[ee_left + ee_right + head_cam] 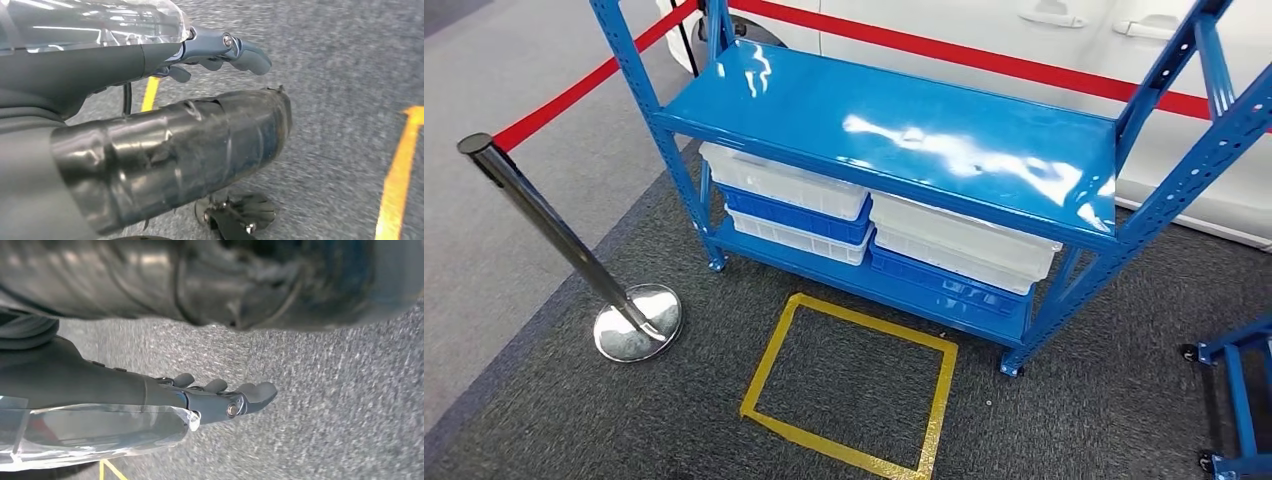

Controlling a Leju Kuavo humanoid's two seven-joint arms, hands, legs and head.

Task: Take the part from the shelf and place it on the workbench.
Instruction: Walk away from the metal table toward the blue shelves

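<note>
Shelf (894, 130): blue, glossy, white and blue bins (864, 225) stacked below.
Left hand (220, 50): fingers loose, holding nothing.
Right hand (220, 395): same, above carpet.

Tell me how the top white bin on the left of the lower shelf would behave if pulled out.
The white bin looks like rigid moulded plastic, so it should probably hold its shape. It sits on a blue bin, so it may drag that one along. Its contents are hidden under the blue shelf top, so its weight is uncertain.
</note>
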